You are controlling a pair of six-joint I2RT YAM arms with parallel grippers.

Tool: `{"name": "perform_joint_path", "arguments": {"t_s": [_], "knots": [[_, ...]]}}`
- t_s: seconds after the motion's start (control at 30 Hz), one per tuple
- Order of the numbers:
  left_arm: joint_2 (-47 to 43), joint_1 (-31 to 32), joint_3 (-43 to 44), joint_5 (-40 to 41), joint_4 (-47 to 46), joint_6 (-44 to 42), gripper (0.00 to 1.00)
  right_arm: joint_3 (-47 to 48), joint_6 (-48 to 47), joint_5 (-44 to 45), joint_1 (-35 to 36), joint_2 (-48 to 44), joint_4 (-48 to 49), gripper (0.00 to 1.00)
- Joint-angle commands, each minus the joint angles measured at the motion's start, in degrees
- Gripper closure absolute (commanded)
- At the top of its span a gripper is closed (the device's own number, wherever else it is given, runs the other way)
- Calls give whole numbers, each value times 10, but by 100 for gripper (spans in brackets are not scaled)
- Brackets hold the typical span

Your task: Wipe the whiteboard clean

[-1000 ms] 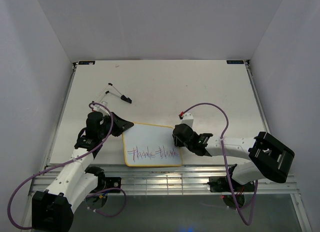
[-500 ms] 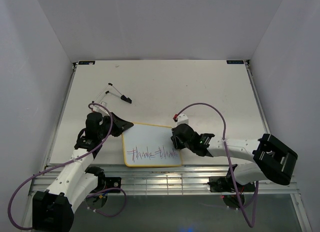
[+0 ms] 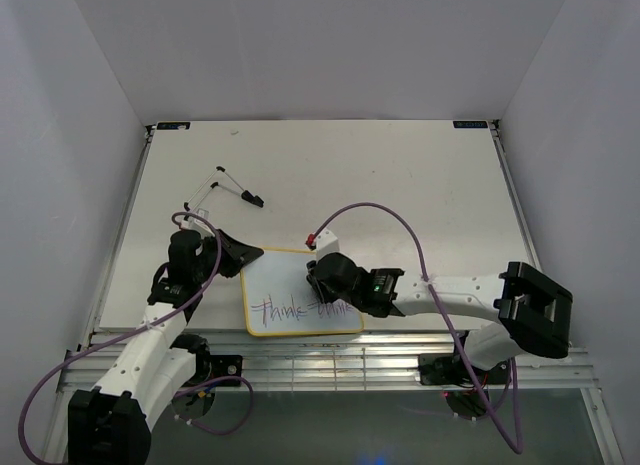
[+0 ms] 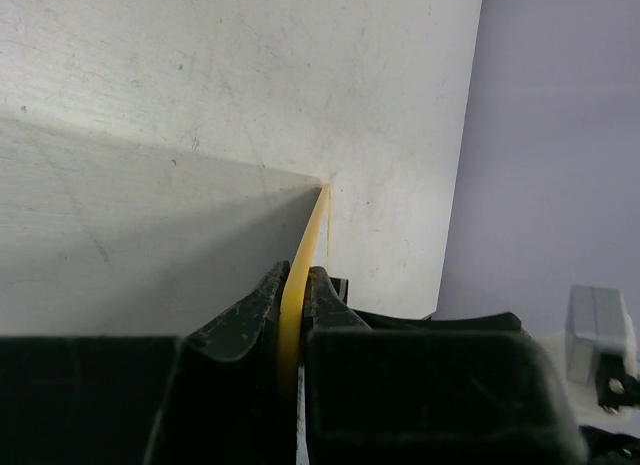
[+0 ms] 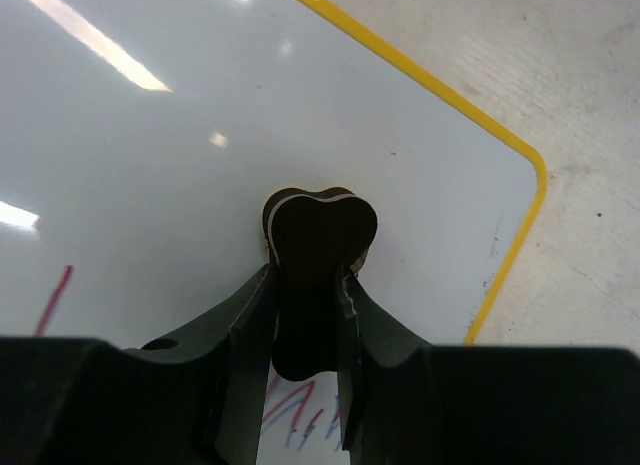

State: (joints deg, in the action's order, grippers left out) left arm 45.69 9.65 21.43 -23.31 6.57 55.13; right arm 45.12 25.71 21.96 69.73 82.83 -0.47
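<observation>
The worktop (image 3: 400, 185) carries the whiteboard (image 3: 285, 280) at its 6 o'clock edge, tilted up on its left side and about where it was a second ago. What has changed is the right arm (image 3: 450, 290). Its head was at the board's 3 o'clock edge and has swept in toward 9 o'clock, so it now hangs over the right-hand word. I take this as the start of the first wiping pass, with most of the erasing still ahead. The left arm (image 3: 165, 320) has hardly stirred. The left jaws are pinched fully together on the yellow frame (image 4: 312, 220) at the board's 10 o'clock corner, steadying it. The right jaws are drawn in tight on the small black eraser (image 5: 318, 225), its tip over clean white surface near the 2 o'clock corner. The red-purple writing (image 3: 283, 308) reads whole on its left half, but the arm's head covers the end of the right word from above, so I cannot tell whether any ink has come off. The eraser's underside is also hidden, so contact with the board cannot be confirmed. Small dark bits (image 3: 240, 190) at 11 o'clock are too small to name.
</observation>
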Motion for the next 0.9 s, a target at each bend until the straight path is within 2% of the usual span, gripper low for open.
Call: {"name": "perform_joint_path", "arguments": {"t_s": [0.0,0.13,0.27,0.33,0.47,0.6,0.67,0.7,0.87], "knots": [[5,20,-17,85,-26,2,100,74,99,-201,109,44,89,68],[10,20,-17,89,-31,5,100,87,118,-164,131,32,68,69],[12,20,-11,100,-24,2,100,51,132,-131,134,0,45,68],[12,20,-7,100,-21,0,100,18,141,-95,130,-27,33,68],[8,20,-2,104,-12,-5,100,-118,180,-59,101,-82,12,68],[-1,20,-4,106,-9,-3,100,-226,223,-47,66,-139,6,68],[-2,20,-6,106,-9,-1,100,-258,231,-39,45,-154,6,68],[-3,20,-7,106,-9,1,100,-278,234,-32,40,-167,-27,68],[-4,20,-7,105,-5,2,100,-296,246,4,11,-204,-92,68]]}}
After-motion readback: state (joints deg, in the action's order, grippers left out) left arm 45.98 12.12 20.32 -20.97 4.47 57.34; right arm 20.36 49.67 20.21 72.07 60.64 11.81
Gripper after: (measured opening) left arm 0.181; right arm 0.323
